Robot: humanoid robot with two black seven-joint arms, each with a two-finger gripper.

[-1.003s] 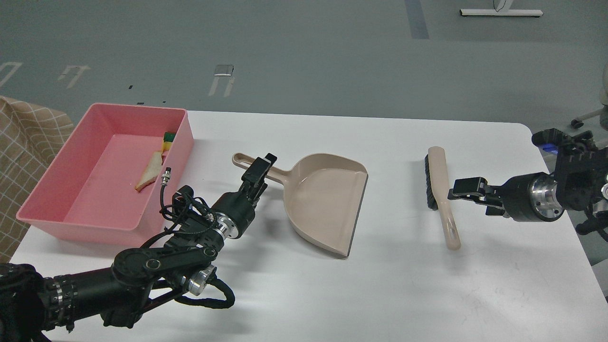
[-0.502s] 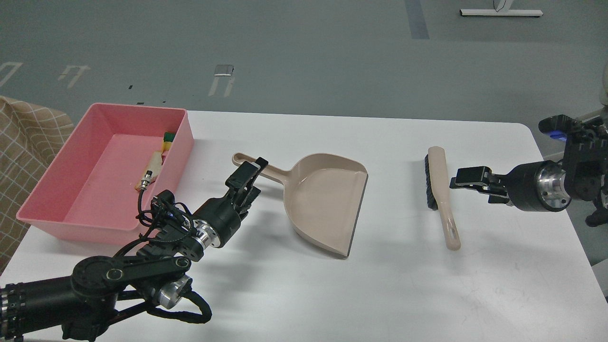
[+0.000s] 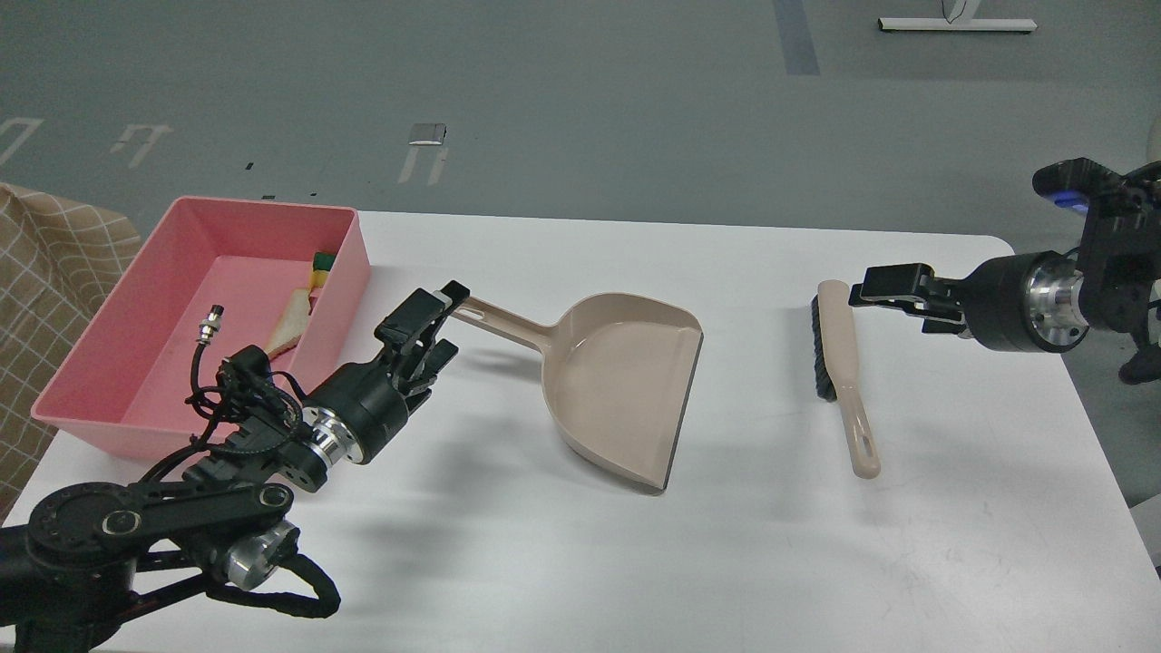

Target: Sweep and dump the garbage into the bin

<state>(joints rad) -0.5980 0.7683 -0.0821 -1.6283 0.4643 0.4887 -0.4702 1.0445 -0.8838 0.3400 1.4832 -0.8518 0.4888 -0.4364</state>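
Note:
The pink bin stands at the table's far left. Inside it lie the white bread slice and the yellow sponge piece with green backing, against its right wall. My left gripper is open and empty, just left of the end of the beige dustpan's handle, between the bin and the pan. My right gripper is open and empty. It hovers just right of the far end of the beige brush, which lies flat on the table.
The dustpan lies mid-table with its handle pointing left towards the bin. The white table has a rounded far right corner. A checked cloth hangs at the left edge, beyond the bin.
My left arm has drawn back to the left, and its gripper has risen near the dustpan handle. My right gripper has moved up, towards the brush's far end. Dustpan and brush stayed put.

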